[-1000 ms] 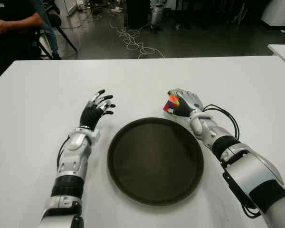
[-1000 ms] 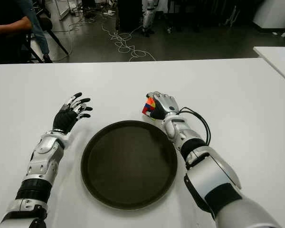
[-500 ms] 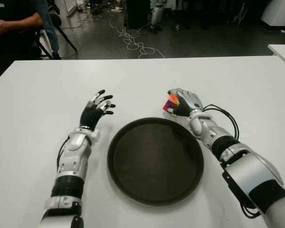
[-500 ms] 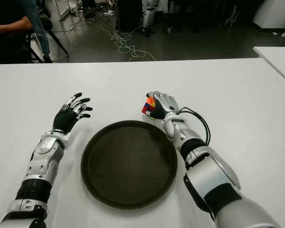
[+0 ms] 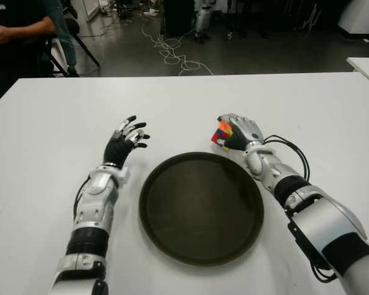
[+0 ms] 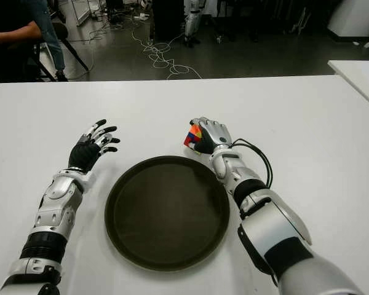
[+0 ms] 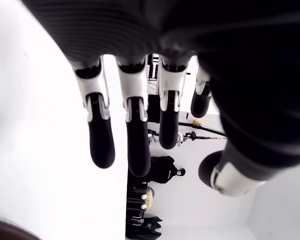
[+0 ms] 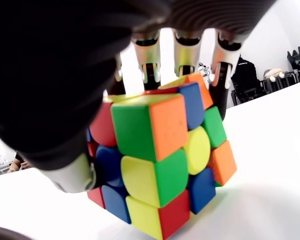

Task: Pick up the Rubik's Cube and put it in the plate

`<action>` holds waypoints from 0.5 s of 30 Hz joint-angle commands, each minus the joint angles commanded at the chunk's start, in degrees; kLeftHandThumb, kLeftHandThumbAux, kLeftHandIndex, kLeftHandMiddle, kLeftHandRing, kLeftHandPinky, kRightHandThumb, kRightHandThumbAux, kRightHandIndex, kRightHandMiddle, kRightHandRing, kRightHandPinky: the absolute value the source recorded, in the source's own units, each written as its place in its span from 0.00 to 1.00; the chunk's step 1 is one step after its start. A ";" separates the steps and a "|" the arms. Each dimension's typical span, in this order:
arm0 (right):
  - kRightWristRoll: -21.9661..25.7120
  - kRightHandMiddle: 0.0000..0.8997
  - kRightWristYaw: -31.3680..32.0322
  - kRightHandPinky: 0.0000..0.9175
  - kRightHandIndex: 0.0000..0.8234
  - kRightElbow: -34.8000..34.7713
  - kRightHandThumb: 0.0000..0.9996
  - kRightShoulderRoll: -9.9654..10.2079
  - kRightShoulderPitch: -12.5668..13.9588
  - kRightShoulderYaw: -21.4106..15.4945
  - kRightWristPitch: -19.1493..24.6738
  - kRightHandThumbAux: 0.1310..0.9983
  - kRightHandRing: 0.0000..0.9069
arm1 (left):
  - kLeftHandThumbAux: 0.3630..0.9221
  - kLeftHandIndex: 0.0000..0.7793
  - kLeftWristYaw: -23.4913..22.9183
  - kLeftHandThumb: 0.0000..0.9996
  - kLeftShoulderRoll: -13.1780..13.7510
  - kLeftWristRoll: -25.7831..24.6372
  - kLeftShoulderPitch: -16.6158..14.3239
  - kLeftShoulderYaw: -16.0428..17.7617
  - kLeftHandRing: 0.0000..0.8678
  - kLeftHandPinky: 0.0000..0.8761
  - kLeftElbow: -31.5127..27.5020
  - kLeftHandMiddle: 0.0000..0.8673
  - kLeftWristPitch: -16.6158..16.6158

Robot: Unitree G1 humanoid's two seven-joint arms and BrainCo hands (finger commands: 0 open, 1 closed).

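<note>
Even overhead light falls bright on the white surface [image 5: 307,104], while the floor [image 5: 234,52] beyond stays dim. Soft shadows sit under both arms, and the dark plate [image 5: 201,209] carries a faint sheen (no hard glare). Wrist views blur at close range, with the cube [image 8: 162,160] casting a soft shadow beneath.

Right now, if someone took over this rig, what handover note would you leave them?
Right robot hand: fingers closed around the cube, just beyond the plate's far right rim; the cube looks to be at table level.
Left robot hand: open, holding nothing, left of the plate.
Done: cube grasped.
Left: lift it, carry it over the plate, release it inside.
</note>
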 joint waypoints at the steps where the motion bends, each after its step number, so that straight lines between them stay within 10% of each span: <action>1: 0.03 0.37 -0.04 0.47 0.50 -0.01 0.70 -0.01 0.02 -0.03 -0.10 0.70 0.40 | 0.54 0.12 0.04 0.66 -0.02 0.02 0.05 -0.01 0.42 0.49 -0.05 0.28 -0.01; 15: -1.07 0.44 -3.20 0.52 0.50 -2.04 0.70 -1.17 -0.72 0.63 -2.18 0.70 0.47 | 0.52 0.13 0.14 0.68 -0.06 0.34 0.25 -0.32 0.44 0.50 -0.28 0.30 -0.31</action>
